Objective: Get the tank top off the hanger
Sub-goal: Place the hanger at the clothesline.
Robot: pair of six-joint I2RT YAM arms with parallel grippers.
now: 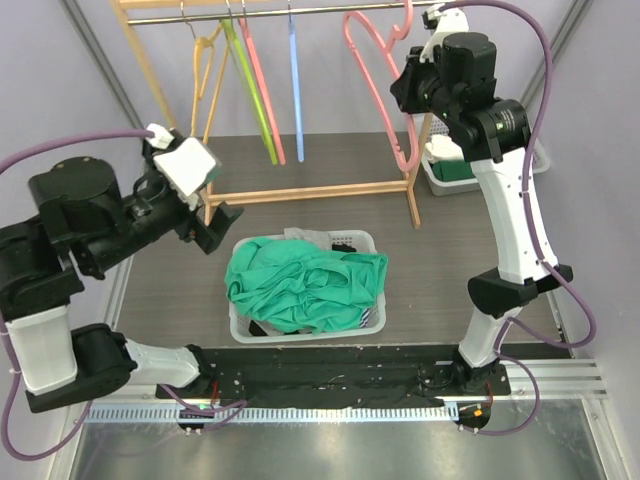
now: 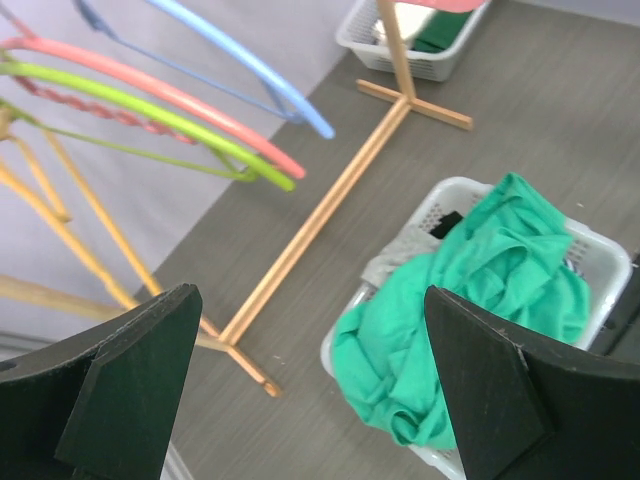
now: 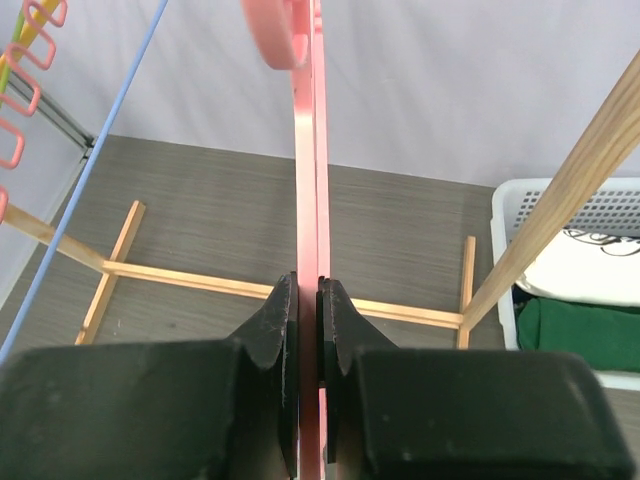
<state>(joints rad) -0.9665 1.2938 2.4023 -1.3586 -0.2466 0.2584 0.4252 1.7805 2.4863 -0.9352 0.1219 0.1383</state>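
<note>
Right gripper: I have its 2 jaws closed on the upper bar of the pink hanger, which I hold up bare near the rail of the wooden rack; no cloth shows on it in the right wrist view.

Left gripper: jaws fully apart and holding nothing, poised above the floor just beside the white laundry basket.

Green tank top: a crumpled heap filling that basket, draped over the near rim, well apart from the pink hanger. I take this garment to be the task's item, though its cut cannot be read from the folds.

4 other hangers (yellow, green, red, blue) hang unclothed further left on the rail. A 2nd white bin beside the rack's right post holds white and dark green cloth.

Progress, as I judge it: the garment is off the hanger and deposited, so the removal looks done. What remains is for me to hang up the pink hanger and draw both arms back.
</note>
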